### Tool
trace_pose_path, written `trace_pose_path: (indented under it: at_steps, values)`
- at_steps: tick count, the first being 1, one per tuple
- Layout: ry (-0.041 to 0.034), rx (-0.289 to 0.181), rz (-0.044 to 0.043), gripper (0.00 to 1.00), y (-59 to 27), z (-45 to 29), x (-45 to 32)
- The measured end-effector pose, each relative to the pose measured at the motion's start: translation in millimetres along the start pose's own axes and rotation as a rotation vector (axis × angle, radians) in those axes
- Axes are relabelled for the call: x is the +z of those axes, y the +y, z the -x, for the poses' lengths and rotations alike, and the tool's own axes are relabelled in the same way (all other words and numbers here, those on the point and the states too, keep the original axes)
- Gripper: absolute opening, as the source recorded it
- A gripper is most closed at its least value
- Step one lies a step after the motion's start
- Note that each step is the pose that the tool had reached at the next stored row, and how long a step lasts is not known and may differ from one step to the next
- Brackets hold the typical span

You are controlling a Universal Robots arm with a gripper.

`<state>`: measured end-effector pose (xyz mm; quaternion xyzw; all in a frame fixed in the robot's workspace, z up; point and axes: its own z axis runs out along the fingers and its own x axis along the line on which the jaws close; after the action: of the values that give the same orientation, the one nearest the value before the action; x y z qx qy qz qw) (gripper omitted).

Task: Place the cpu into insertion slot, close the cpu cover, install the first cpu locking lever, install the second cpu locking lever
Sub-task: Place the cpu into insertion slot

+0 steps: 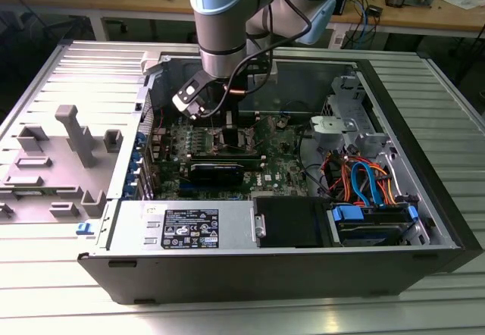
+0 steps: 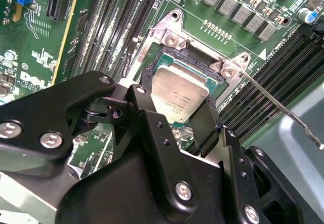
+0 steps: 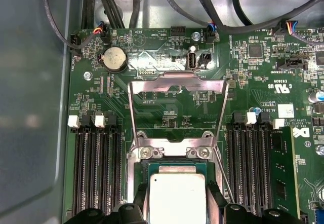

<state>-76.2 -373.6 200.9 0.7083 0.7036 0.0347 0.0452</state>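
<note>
The cpu (image 2: 179,95) lies flat with its dull silver top facing up. It is square, so it has no long axis. It sits squarely over the insertion slot (image 2: 167,46), its edges in line with the slot's silver rim. I cannot tell whether it is fully seated or just above the contacts. The gripper (image 2: 174,110) has its two black fingers (image 2: 207,125) closed against opposite edges of the chip, holding it.

The cpu cover (image 3: 177,84) is open - tipped up from its hinge at the slot edge farthest from the gripper, with its square cut-out showing board through it. A thin metal locking lever (image 2: 283,110) is unlatched and slants out from a corner of the slot.

By count there are one cpu, one slot, one cover, two levers in clear sight and one round coin battery (image 3: 114,59). A bank of long memory slots (image 3: 98,173) runs along each side of the socket.

In the exterior view the arm (image 1: 220,17) reaches down into an open computer case (image 1: 447,221) lying on its side, with the green motherboard (image 1: 284,164) facing up. A grey power supply (image 1: 182,225) sits along the near edge. Blue and orange cables (image 1: 364,180) lie toward the exterior view's right. The case rests on a ribbed metal table (image 1: 447,100). A grey fixture block (image 1: 68,130) stands at the exterior view's left - behind, a wooden bench (image 1: 424,17) is strewn with wires.
</note>
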Motion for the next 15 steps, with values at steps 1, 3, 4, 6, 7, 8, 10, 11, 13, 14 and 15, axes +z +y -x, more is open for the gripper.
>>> trace_pose_path:
  at_steps: [1,3,4,6,7,8,10,11,13,14,15]
  values:
    - [-0.0002,0.000,0.0021,0.55,0.0,0.0,0.0]
    - [-0.0003,0.000,0.0072,0.55,-0.5,0.0,-0.1]
    - [-0.0003,0.000,0.0098,0.55,-0.9,0.1,-0.2]
    - [0.0001,-0.002,0.0146,0.55,-2.4,0.0,0.0]
    - [0.0004,-0.005,0.0150,0.55,-2.8,0.0,0.1]
    - [0.0010,-0.010,0.0151,0.55,-2.9,0.0,0.2]
    - [0.0021,-0.019,0.0153,0.55,-3.1,0.0,0.6]
    - [0.0021,-0.020,0.0152,0.55,-3.2,0.1,0.9]
    - [0.0019,-0.020,0.0150,0.55,-3.3,0.0,2.1]
    - [0.0019,-0.020,0.0149,0.55,-3.3,0.0,2.3]
    - [0.0019,-0.020,0.0149,0.55,-3.4,0.0,2.7]
